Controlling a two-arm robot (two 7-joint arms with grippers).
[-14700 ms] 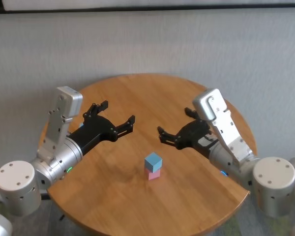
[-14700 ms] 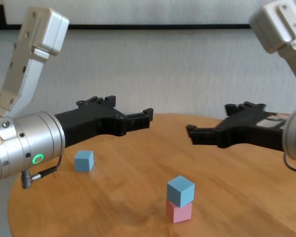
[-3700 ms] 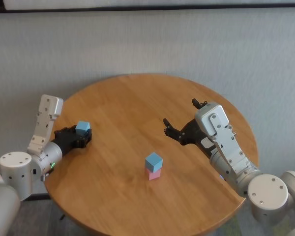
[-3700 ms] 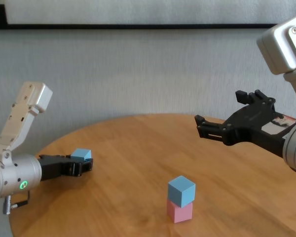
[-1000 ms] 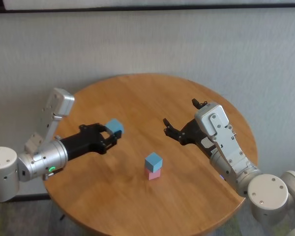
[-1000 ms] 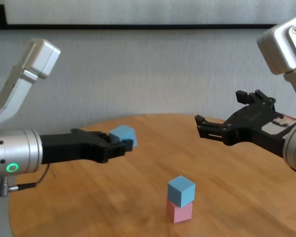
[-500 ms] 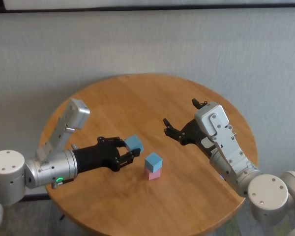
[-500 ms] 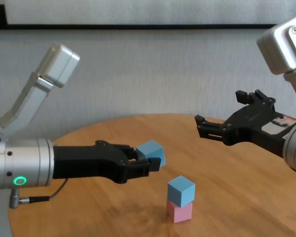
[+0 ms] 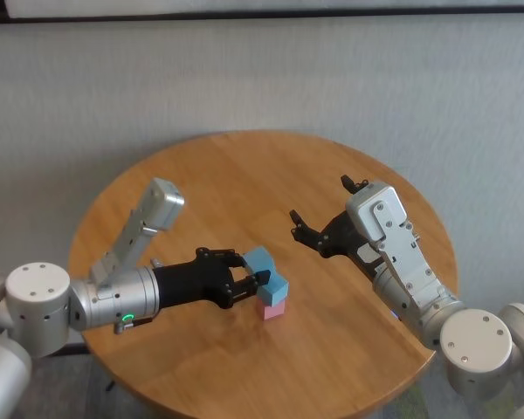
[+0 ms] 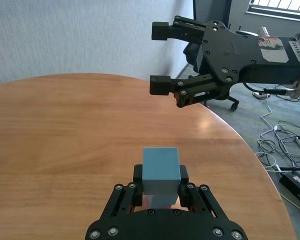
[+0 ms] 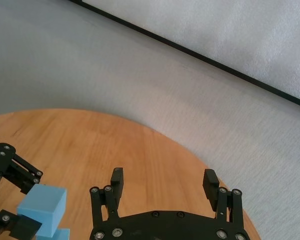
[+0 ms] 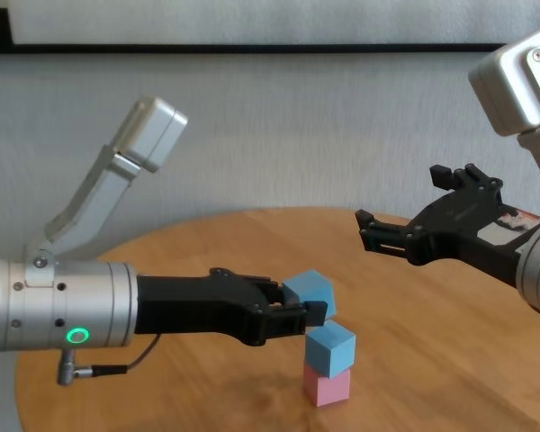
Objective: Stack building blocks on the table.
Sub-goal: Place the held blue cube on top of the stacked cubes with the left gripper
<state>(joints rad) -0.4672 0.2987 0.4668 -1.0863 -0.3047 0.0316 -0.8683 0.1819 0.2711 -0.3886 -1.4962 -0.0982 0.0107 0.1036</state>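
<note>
On the round wooden table (image 9: 244, 166) a light blue block (image 12: 330, 348) sits on a pink block (image 12: 327, 387). My left gripper (image 12: 301, 302) is shut on a second light blue block (image 12: 310, 289), holding it just above the stack's top block and slightly to its left. Whether the two blue blocks touch I cannot tell. The left wrist view shows the held block (image 10: 161, 166) between the fingers, partly hiding the stack. My right gripper (image 12: 400, 203) hovers open and empty over the table, to the right of the stack and farther back.
A grey wall stands behind the table. Past the table's edge, the left wrist view shows a chair base (image 10: 232, 102) and cables (image 10: 285, 150) on the floor. Bare wood lies on every side of the stack.
My left arm has carried the blue block rightward until it is over the stack. The right arm has shifted and turned a little; the two stacked blocks have not moved.
</note>
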